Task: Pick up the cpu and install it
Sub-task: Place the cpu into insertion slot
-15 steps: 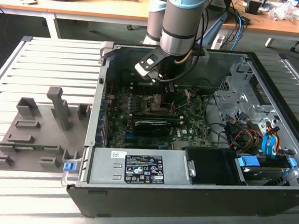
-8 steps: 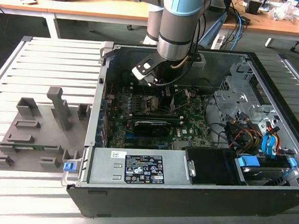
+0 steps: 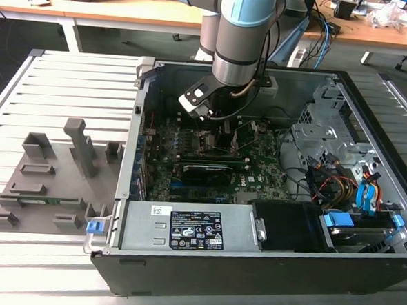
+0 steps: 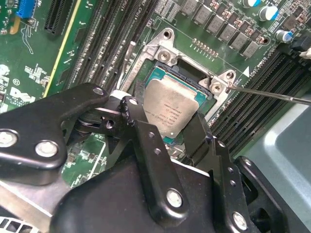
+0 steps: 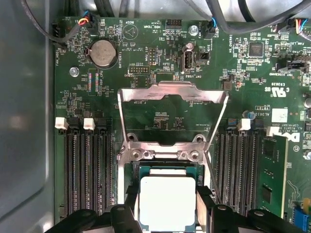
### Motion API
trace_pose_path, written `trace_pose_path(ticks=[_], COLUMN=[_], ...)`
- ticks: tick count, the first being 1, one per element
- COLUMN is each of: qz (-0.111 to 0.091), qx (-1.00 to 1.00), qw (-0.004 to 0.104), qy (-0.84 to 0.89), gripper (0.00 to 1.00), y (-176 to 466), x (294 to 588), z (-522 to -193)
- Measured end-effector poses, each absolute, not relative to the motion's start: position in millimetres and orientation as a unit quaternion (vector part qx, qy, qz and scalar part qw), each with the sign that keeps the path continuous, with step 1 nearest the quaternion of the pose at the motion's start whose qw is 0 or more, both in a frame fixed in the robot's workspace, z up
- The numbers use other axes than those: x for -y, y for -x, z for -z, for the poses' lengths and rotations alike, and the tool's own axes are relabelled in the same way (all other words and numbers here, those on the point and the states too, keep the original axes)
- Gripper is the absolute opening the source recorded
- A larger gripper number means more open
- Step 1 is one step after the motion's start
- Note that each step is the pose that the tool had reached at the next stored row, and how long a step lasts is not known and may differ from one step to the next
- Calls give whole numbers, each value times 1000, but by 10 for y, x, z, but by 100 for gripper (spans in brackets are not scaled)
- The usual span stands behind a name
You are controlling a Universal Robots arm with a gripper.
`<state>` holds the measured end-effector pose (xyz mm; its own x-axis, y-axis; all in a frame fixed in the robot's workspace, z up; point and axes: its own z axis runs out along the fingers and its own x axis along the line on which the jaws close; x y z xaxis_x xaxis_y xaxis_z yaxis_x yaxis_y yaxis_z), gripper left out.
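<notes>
- Here, in the exterior view, the arm (image 3: 241, 37) reaches into the open computer case (image 3: 265, 274) on the slatted surface (image 3: 63, 75), its wrist over the green motherboard (image 3: 257, 173). A grey tray (image 3: 50, 178) lies outside the case, well apart, toward the exterior view's left.
- In the second wrist view, the cpu (image 4: 175, 111) lies directly under the gripper (image 4: 167, 116), between its fingers (image 4: 143, 136). They stand narrow against two opposite edges, apparently clamping it. The chip is square, so it has no long axis.
- In the first wrist view, the cpu (image 5: 167, 199) sits within the socket (image 5: 163, 154) opening. Whether it is fully seated I cannot tell. The socket's hinged metal cover (image 5: 172, 94) is flipped open beyond it, with memory slots (image 5: 85, 170) on both sides.
</notes>
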<state>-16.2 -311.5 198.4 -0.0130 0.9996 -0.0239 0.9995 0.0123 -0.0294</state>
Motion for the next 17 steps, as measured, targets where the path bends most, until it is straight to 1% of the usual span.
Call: trace_pose_path(ticks=[14,15,17], qz=[-18,-18,-19], qx=[712,712,711], qw=[2,2,2], qy=[702,702,702], gripper=[56,62,62], y=[161,161,162], x=[3095,3096,3098], z=[-1952,-1952,-1954])
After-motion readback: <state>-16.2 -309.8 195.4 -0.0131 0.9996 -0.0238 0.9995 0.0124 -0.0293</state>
